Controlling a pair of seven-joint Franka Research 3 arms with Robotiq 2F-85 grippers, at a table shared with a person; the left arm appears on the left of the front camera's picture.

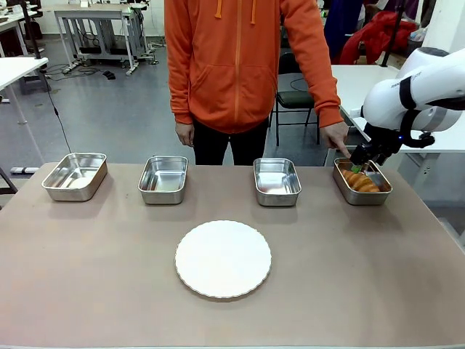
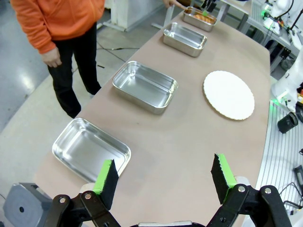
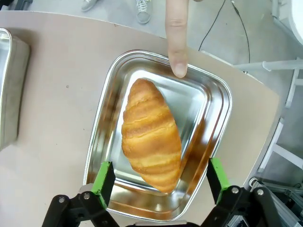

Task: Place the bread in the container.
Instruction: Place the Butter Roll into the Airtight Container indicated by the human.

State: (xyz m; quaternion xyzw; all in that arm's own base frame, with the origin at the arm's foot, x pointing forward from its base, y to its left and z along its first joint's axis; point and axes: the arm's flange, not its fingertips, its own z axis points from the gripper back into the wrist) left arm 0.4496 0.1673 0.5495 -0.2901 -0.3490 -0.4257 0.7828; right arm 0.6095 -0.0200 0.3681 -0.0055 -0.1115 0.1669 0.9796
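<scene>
Your right jaws hang spread wide over the tray, where the bread already lies between and just beyond their pads, long axis running away from you. A person's finger touches the far rim. Your left jaws, wide apart, hover far off.

bright even light | soft shadows | tray glare | edges perhaps warped

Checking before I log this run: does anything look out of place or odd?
Nothing stands out. The bread lies whole inside the container, the person's finger points at its rim, and the right gripper hangs open above.
</scene>
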